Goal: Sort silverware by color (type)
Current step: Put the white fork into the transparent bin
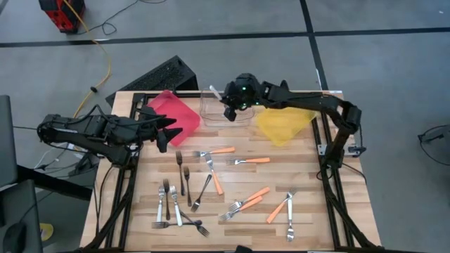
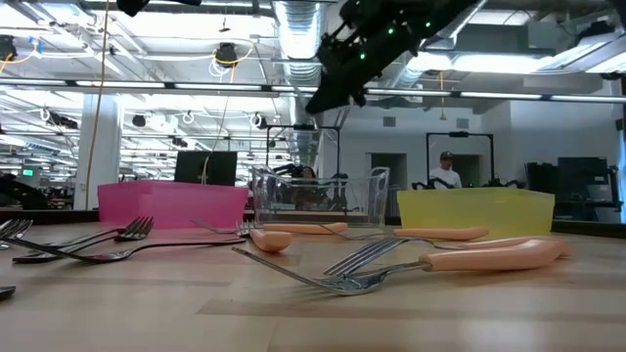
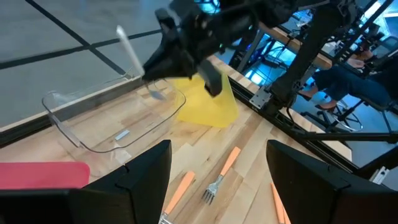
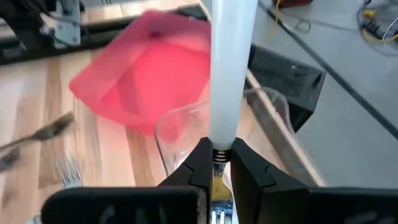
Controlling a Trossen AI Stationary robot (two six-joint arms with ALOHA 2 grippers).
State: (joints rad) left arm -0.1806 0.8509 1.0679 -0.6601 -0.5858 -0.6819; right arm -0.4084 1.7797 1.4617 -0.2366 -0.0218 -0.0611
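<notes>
One silver fork [image 4: 224, 74] is up in the air over the clear bin [image 1: 211, 112], pinched at its neck by the right gripper [image 4: 217, 163], pale handle sticking out past the fingers. The others lie flat, scattered on the wooden table [image 1: 337, 218]: orange-handled forks [image 1: 253, 161] mid-table and to the right, dark forks [image 1: 184, 181] on the left (a few overlapping), shiny silver forks [image 1: 174, 205] among them.

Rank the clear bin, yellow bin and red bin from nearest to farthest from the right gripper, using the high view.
1. Clear bin, directly under the right gripper.
2. Yellow bin, just to its right.
3. Red bin, beyond the clear bin, on the left.
</notes>
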